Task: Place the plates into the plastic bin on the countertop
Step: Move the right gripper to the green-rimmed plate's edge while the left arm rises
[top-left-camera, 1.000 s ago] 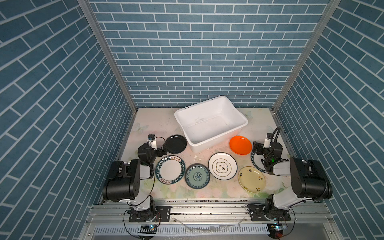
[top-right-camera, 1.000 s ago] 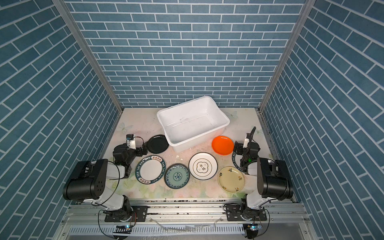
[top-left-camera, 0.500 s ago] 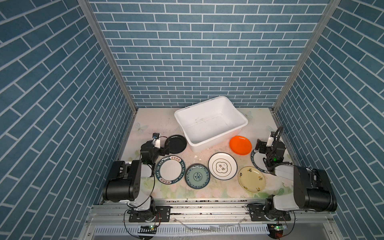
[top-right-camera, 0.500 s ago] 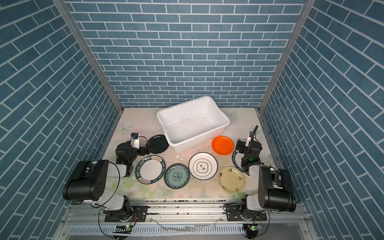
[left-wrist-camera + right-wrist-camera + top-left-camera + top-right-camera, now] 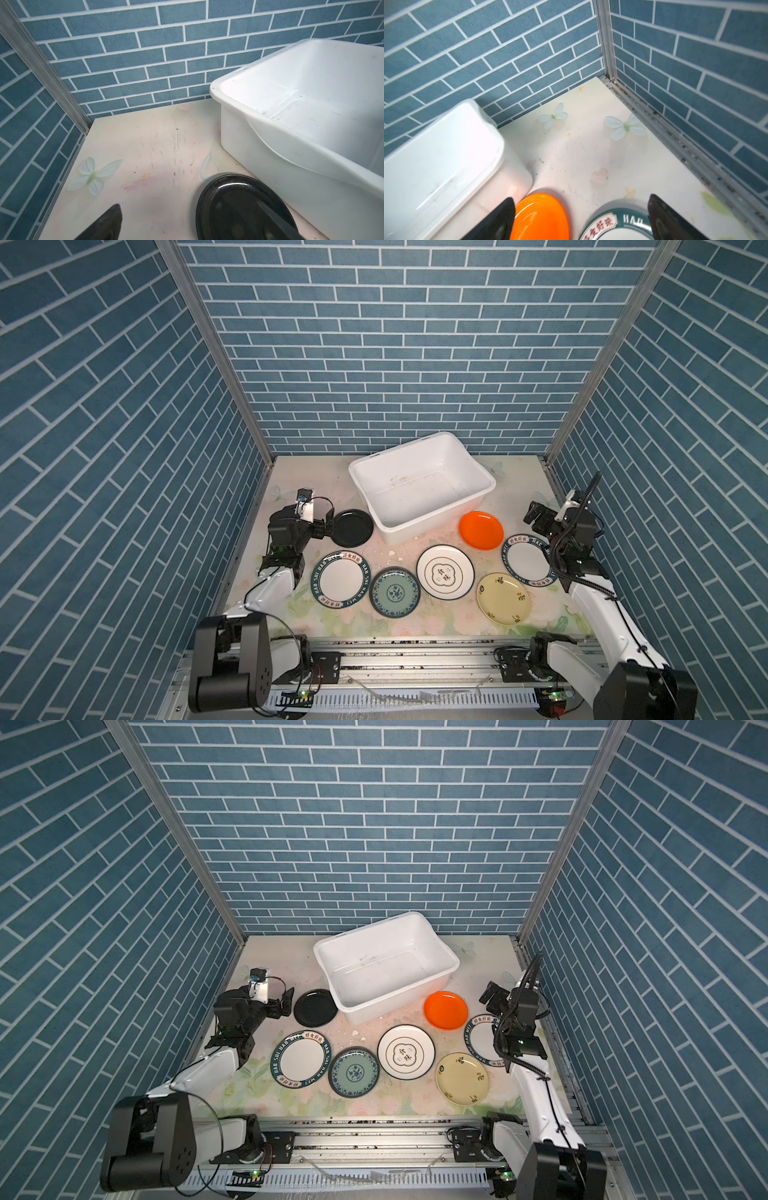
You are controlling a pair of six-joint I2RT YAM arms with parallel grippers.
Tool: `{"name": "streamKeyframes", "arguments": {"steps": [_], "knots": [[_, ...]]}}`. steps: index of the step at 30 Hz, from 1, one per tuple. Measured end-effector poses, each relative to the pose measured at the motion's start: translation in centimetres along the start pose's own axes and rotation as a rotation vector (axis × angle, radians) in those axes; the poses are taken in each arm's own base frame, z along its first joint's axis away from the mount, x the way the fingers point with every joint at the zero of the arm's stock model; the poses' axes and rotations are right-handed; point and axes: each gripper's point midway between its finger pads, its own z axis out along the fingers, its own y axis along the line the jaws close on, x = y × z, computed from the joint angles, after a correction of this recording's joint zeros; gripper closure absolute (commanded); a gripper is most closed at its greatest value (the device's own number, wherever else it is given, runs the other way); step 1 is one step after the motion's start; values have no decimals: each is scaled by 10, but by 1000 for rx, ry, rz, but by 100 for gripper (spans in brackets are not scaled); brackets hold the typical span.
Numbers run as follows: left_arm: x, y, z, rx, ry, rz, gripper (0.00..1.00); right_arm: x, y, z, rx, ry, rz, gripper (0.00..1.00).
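Left wrist: my left gripper (image 5: 192, 207) spread, empty, by black plate (image 5: 232, 209).
Right gripper (image 5: 581, 198): spread, empty.
Plan: pinch rim; bin (image 5: 432, 518) two o'clock.

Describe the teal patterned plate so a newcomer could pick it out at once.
Start at the large white rectangular plastic bin at the back of the flowered countertop. In the row of plates nearer the front, the round teal patterned plate lies between a white plate with a dark lettered rim and a white plate with a quatrefoil emblem. It alone is teal all over; its neighbours are white-centred.
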Motion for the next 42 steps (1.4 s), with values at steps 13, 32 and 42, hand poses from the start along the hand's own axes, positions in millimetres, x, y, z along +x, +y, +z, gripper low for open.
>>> {"name": "streamKeyframes", "arguments": {"steps": [13,32,42], "knots": [[-44,-24,-51,182,285,112,0,105,-53,-26,264,445,172,10],[-28,-64,-76,447,513,32,1,150,-137,-66,495,471,518,10],[-27,-68,-76,461,521,32,0,165,-133,-56,411,512,614,15]]}}
